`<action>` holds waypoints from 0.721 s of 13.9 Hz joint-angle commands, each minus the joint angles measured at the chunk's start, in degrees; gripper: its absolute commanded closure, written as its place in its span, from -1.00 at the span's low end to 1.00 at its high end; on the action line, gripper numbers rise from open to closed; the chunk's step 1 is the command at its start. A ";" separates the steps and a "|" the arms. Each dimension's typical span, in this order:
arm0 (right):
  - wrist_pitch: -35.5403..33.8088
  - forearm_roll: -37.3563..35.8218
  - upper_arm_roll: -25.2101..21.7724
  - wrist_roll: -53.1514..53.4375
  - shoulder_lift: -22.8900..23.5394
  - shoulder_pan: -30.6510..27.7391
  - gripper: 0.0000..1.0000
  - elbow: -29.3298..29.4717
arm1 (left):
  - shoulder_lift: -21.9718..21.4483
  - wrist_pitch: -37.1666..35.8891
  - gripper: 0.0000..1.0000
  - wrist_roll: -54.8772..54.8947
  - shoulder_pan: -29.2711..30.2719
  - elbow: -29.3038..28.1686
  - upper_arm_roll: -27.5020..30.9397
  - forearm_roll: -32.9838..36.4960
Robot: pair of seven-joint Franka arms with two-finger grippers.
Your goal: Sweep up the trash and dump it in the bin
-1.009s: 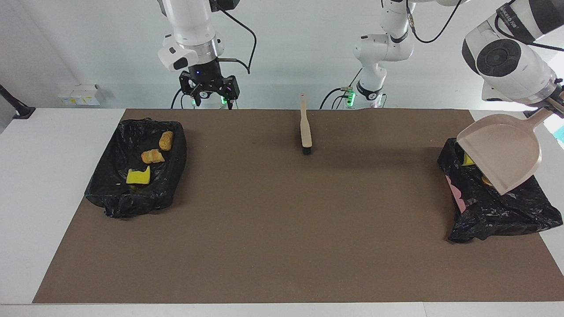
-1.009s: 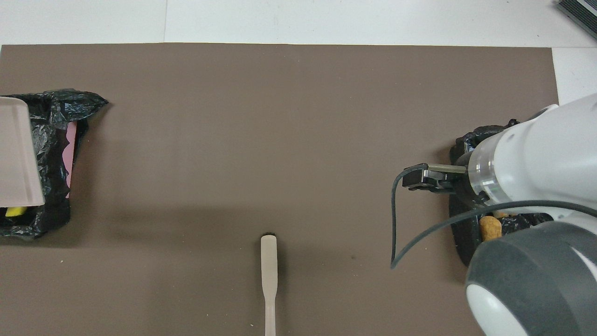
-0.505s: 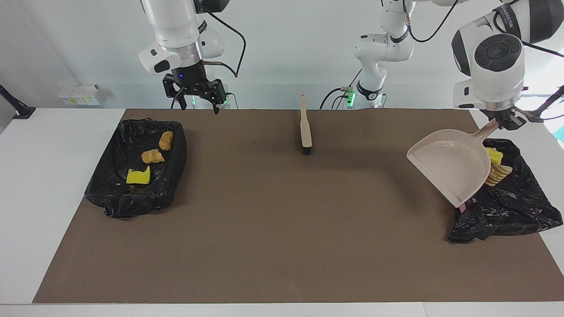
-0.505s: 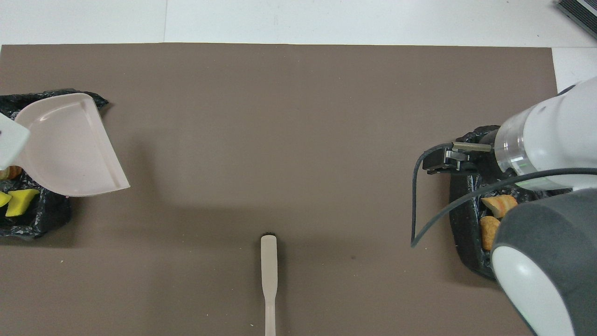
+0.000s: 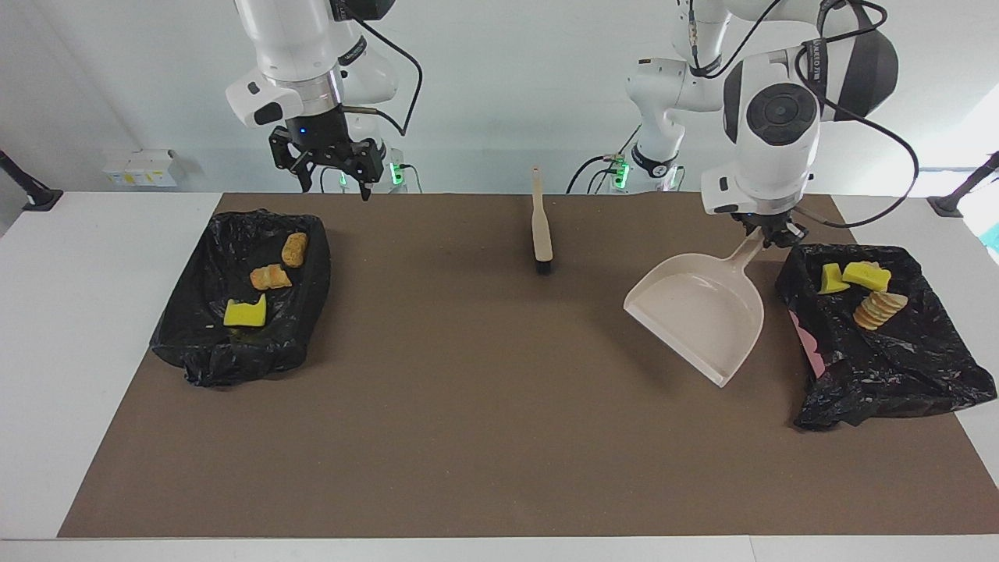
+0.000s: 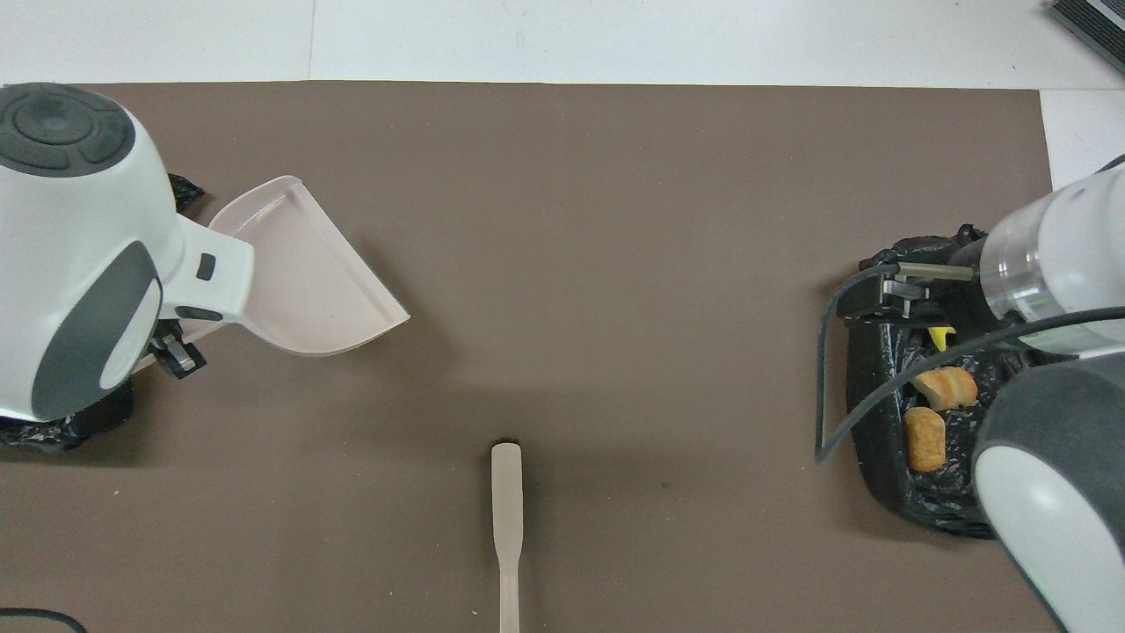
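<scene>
Matt brown mat (image 5: 484, 406) on smooth white worktop (image 5: 94, 312); crinkled glossy black plastic bin liners (image 5: 897, 367); smooth beige plastic dustpan (image 5: 698, 316); spongy yellow and crusty tan trash (image 5: 865, 275); glossy white arm casings.

Facing cam: high, across the counter (image 5: 47, 328), looks back at both robots – whole brown mat (image 5: 484, 437) in frame. Overhead cam: above robots' end, steep down & fwd, closer in. Half a turn apart; both share mat, brush (image 5: 541, 226) (image 6: 507, 519), dustpan (image 5: 698, 316) (image 6: 308, 281).
</scene>
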 commanded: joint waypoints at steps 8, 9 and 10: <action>-1.73 2.87 -8.54 -6.49 1.02 5.12 -1.00 1.84 | 7.75 17.13 1.00 -47.12 -16.71 -2.04 0.90 -18.73; -1.73 2.78 -8.71 -8.16 0.85 5.12 -1.00 1.67 | 9.16 20.12 1.00 -50.03 -17.69 -2.22 0.90 -18.91; -1.73 2.78 -8.71 -8.78 0.67 5.12 -1.00 1.32 | 10.21 23.02 1.00 -51.45 -17.87 -2.48 0.90 -20.39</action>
